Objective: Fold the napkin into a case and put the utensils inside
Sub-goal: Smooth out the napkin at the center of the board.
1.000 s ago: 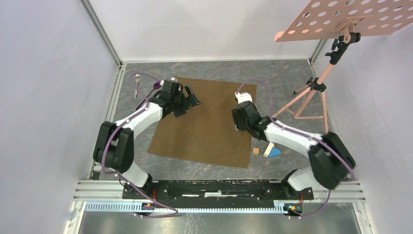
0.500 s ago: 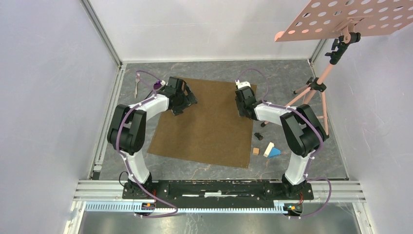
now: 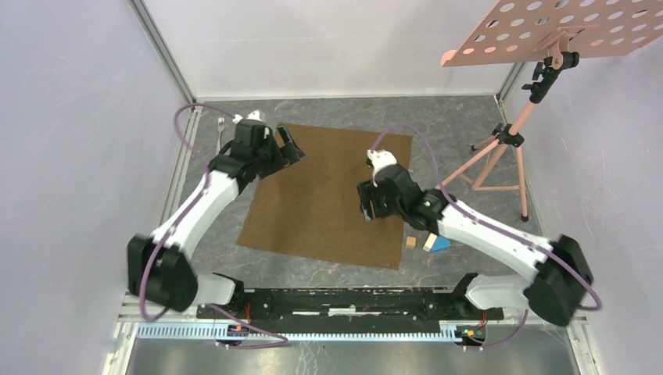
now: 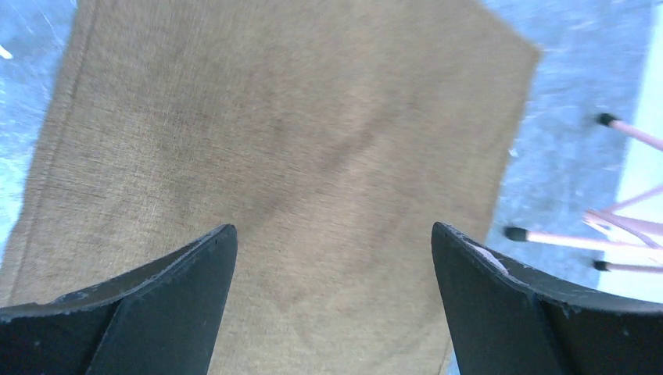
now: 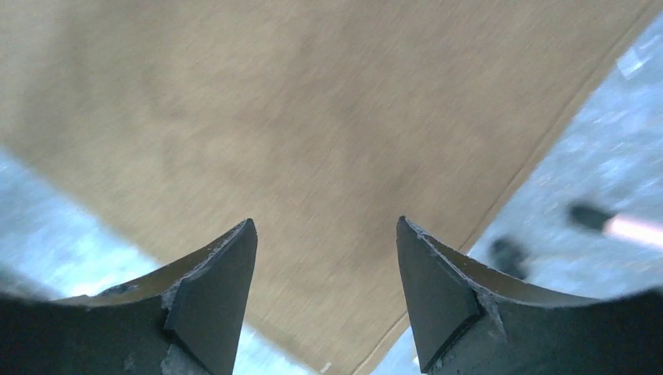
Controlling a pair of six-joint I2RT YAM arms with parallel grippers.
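The brown napkin (image 3: 324, 199) lies flat and unfolded on the table. My left gripper (image 3: 286, 147) hovers open and empty over its far left corner; in the left wrist view (image 4: 330, 234) the cloth (image 4: 297, 141) fills the space between the spread fingers. My right gripper (image 3: 366, 208) hovers open and empty over the napkin's right half; in the right wrist view (image 5: 324, 226) the cloth (image 5: 313, 117) and its edge lie below. The silver fork (image 3: 222, 123) lies left of the napkin, partly behind my left arm. The spoon is hidden.
Small wooden and blue blocks (image 3: 431, 241) lie right of the napkin's near right corner. A pink tripod stand (image 3: 500, 144) with a perforated plate (image 3: 563, 27) stands at the far right; its feet show in the left wrist view (image 4: 547, 234). Walls enclose the table.
My left arm has stretched out and its gripper has shifted slightly left over the far left corner. My right gripper has moved from the far right corner toward me, over the napkin's right half.
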